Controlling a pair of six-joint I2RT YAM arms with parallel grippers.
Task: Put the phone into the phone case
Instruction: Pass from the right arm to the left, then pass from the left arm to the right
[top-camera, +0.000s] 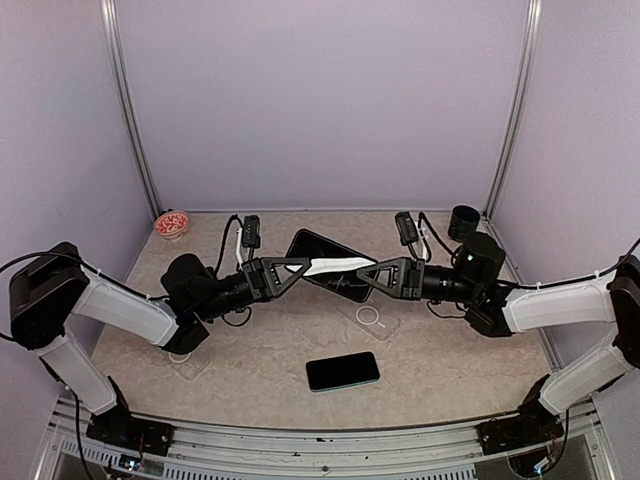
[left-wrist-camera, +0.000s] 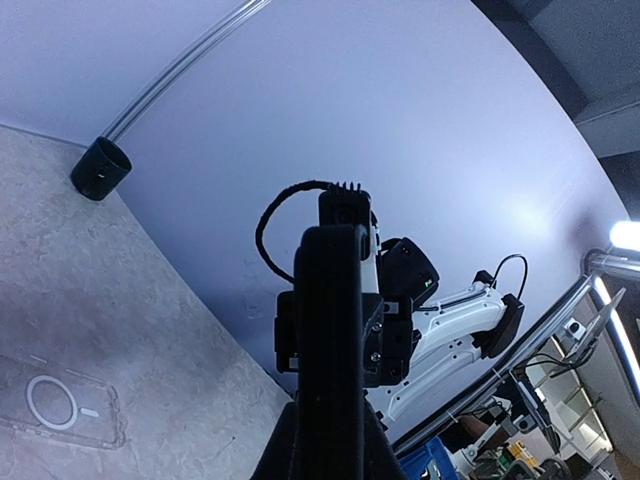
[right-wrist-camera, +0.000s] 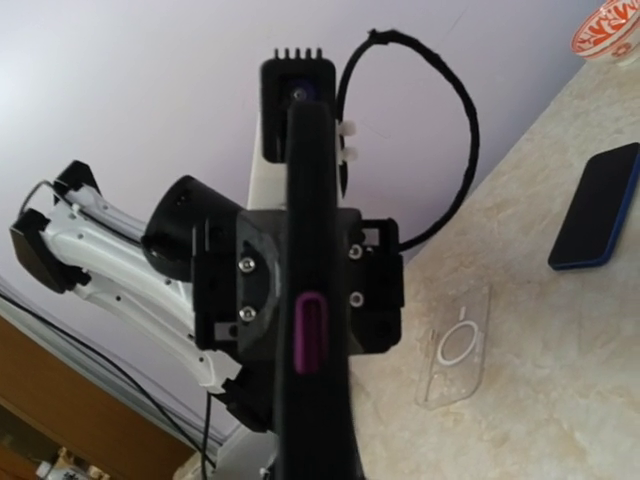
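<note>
A black phone or case, glossy on top, hangs above the table's middle between both arms. My left gripper (top-camera: 300, 266) is shut on its left end and my right gripper (top-camera: 366, 272) is shut on its right end. The left wrist view shows its dark edge (left-wrist-camera: 330, 330) running up from my left gripper (left-wrist-camera: 330, 445). The right wrist view shows that edge (right-wrist-camera: 312, 220) with a purple side button above my right gripper (right-wrist-camera: 310, 445). I cannot tell whether it is a phone or a case, or whether anything sits inside it. A dark phone (top-camera: 342, 371) with a teal rim lies flat near the front, and another is seen in the right wrist view (right-wrist-camera: 597, 205).
A clear case (top-camera: 370, 317) with a white ring lies under the held item, also seen from the left wrist. Another clear case (top-camera: 186, 360) lies by the left arm. A red bowl (top-camera: 172, 223) sits back left, a black cup (top-camera: 463, 220) back right.
</note>
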